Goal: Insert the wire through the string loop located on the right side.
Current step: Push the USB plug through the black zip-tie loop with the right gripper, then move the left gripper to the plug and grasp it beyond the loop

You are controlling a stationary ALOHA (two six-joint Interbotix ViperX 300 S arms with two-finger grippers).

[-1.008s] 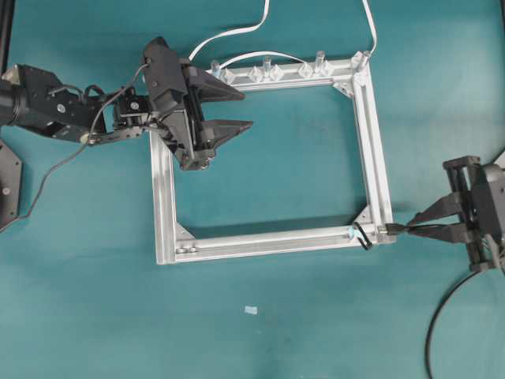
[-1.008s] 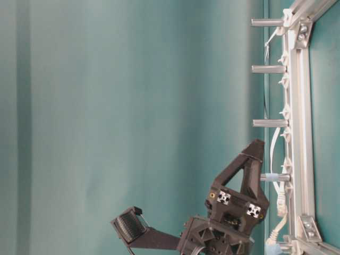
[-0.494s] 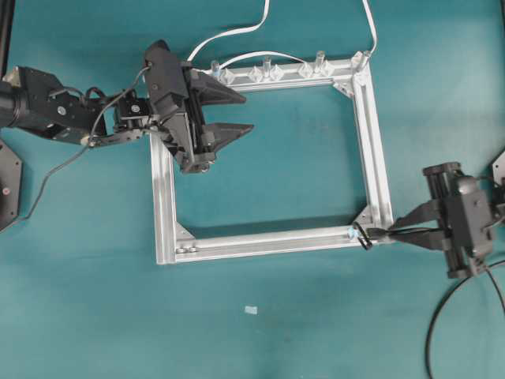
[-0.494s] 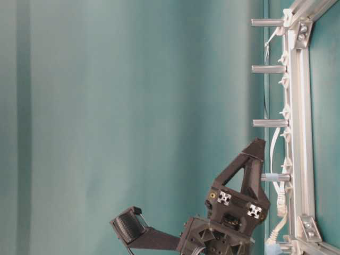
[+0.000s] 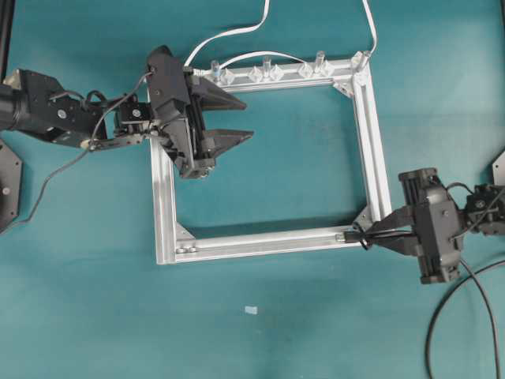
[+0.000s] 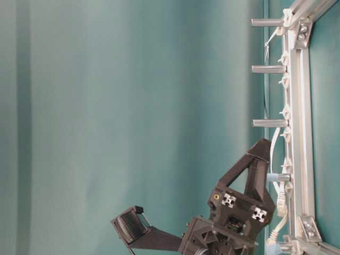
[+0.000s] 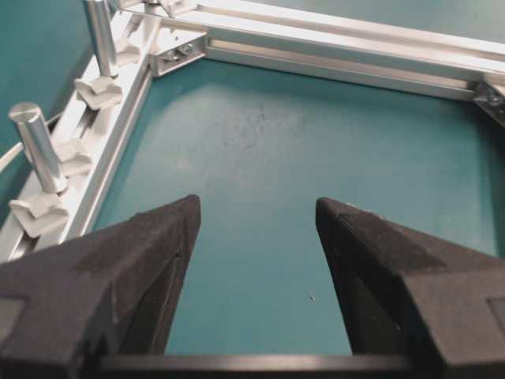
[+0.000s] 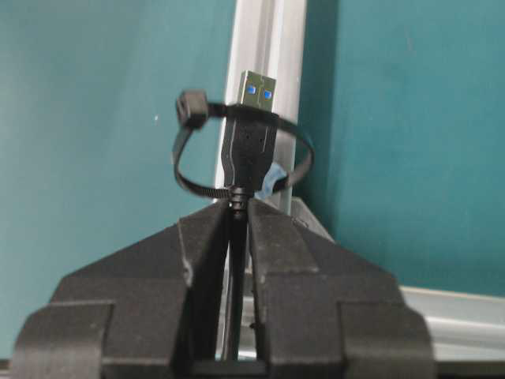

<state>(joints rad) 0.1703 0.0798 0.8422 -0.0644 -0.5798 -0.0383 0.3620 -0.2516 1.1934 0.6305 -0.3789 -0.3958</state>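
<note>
Threading step: the right gripper (image 8: 239,207), jaws clamped on the wire (image 8: 239,260) just behind its USB plug (image 8: 251,138), has the plug inside the string loop (image 8: 183,170) at the aluminium frame (image 5: 371,142) corner. The left gripper (image 7: 256,229) hangs open (empty) over the frame's far side. The next move probably calls for pushing the plug further through.

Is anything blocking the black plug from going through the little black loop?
Nothing visible is. The right hand pinches the thin black wire just behind its plug, and the plug's metal tip already pokes through the small black string loop on the silver aluminium frame.
</note>
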